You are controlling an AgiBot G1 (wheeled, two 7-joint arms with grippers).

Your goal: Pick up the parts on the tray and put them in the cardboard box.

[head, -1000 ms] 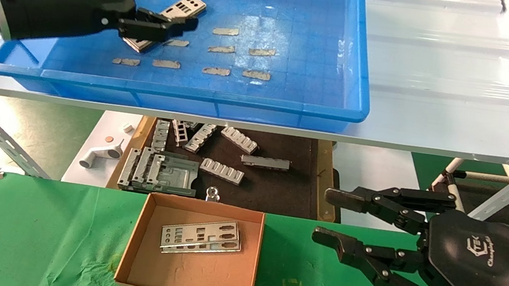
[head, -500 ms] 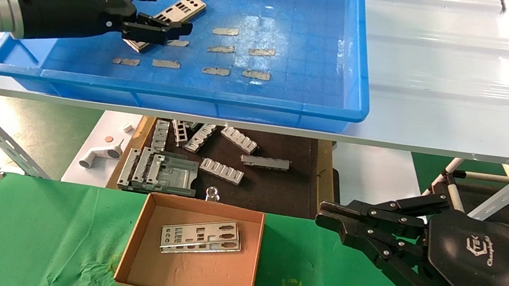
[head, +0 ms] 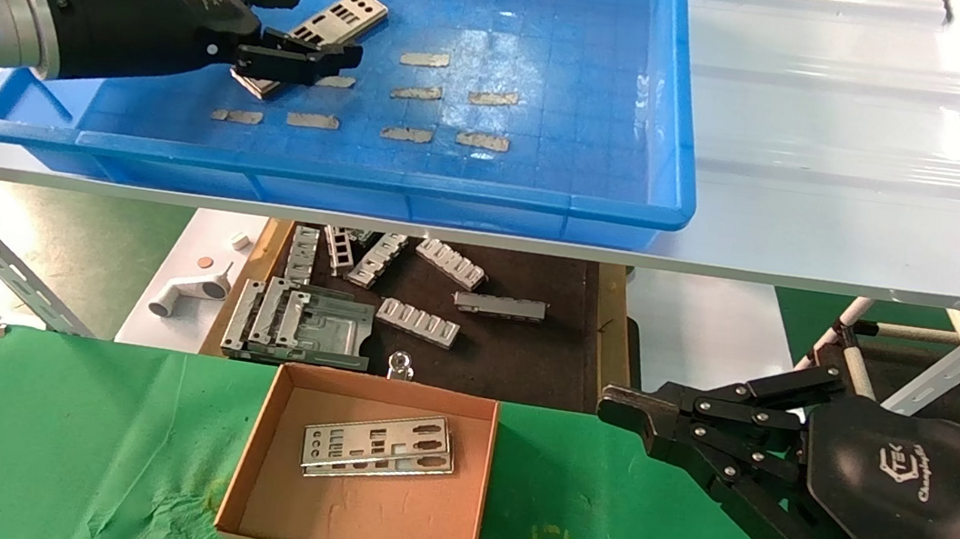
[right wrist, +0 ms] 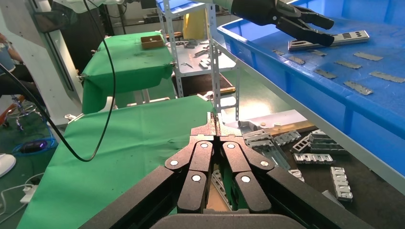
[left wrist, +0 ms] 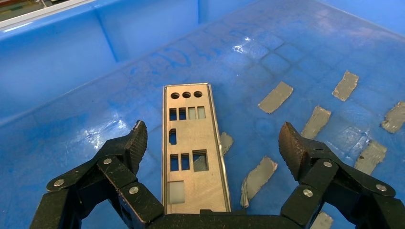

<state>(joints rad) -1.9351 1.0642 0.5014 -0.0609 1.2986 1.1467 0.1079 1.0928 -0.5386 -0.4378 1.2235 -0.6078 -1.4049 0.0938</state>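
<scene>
Plate (left wrist: pixel 193 151) between left end effector (left wrist: pixel 212 139) fingers.

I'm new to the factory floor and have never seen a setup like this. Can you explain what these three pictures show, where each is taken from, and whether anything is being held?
This is a two-armed robot. One picture looks down from its head; the other two come from cameras on each wrist.

The left gripper is open inside the blue tray, its fingers on either side of a silver punched plate lying on the tray floor. It holds nothing yet. Small grey strips also lie in the tray.

The right gripper is shut and empty, parked over the green cloth beside the cardboard box, which already holds plates.

Below the shelf, grey metal brackets lie on a dark mat.
</scene>
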